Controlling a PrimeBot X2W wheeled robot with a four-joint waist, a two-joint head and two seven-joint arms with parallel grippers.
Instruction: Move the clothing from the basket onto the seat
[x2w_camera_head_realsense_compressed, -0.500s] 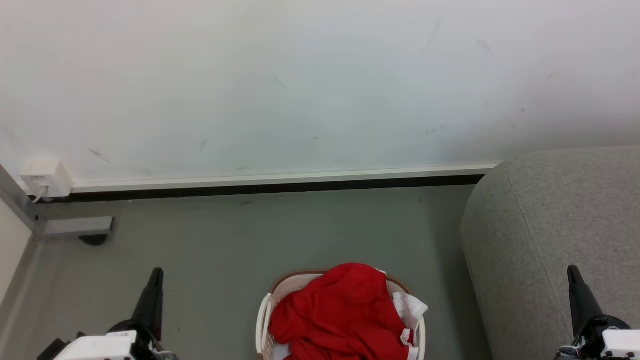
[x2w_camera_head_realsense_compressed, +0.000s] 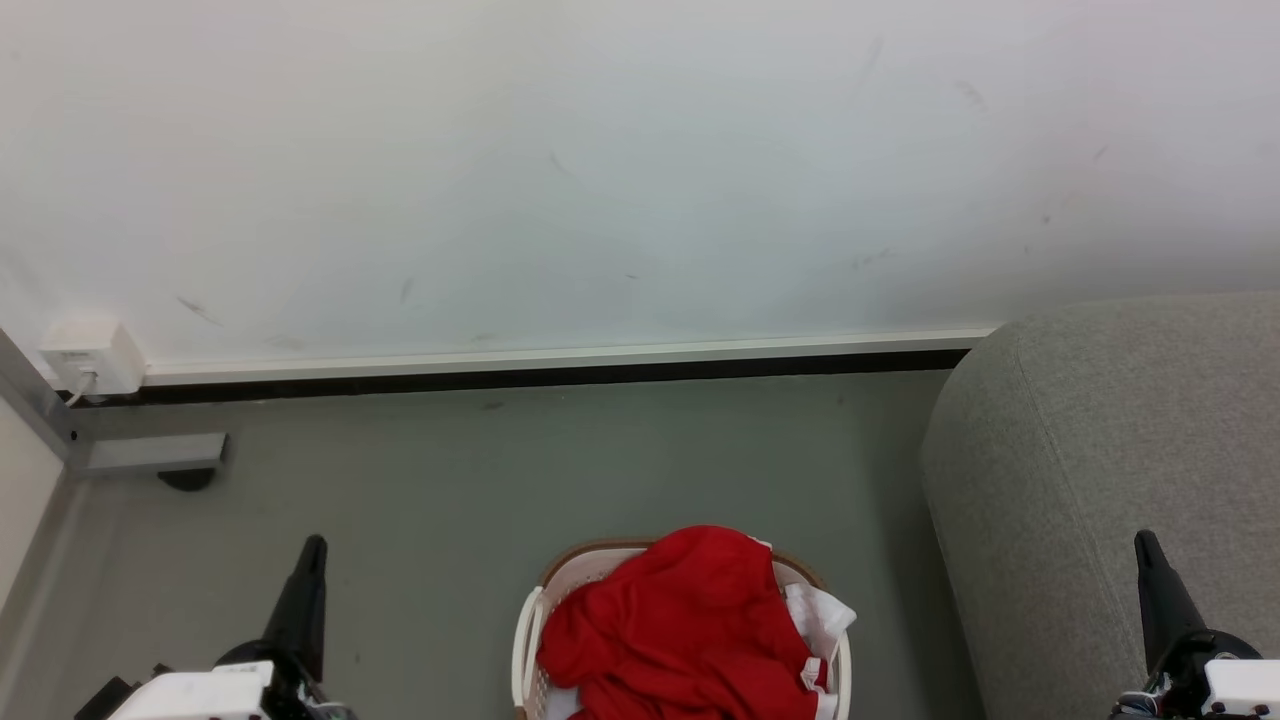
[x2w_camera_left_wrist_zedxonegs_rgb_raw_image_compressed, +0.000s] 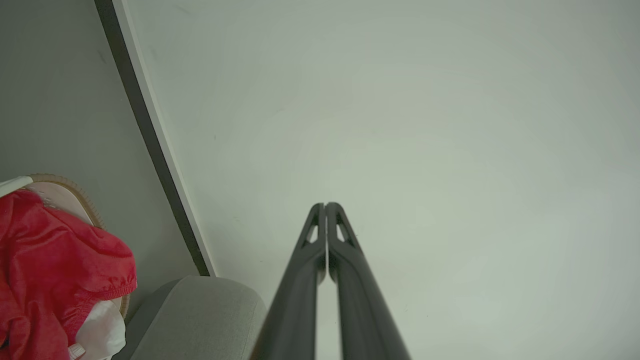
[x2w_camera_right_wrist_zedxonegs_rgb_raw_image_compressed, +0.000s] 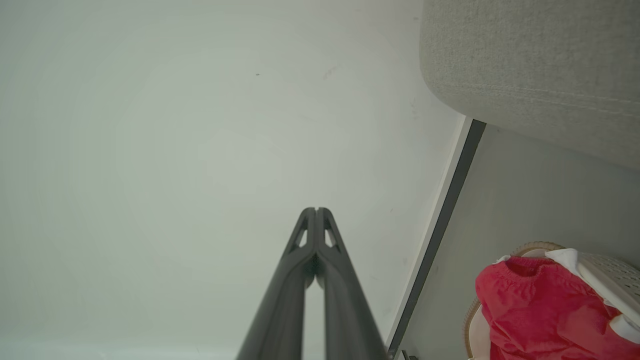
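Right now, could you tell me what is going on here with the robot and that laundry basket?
Nothing is being handled yet. The red clothing lies heaped in the basket on the floor in front of the robot, and the sofa stands to the robot's right of it. The left gripper and the right gripper are both shut and empty, raised on either side of the basket and touching nothing. The move to the sofa has not started.

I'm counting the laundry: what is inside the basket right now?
Red clothing heaped above the rim of the basket, with white fabric at its right side. Whatever lies beneath the heap, and how many garments there are, is covered.
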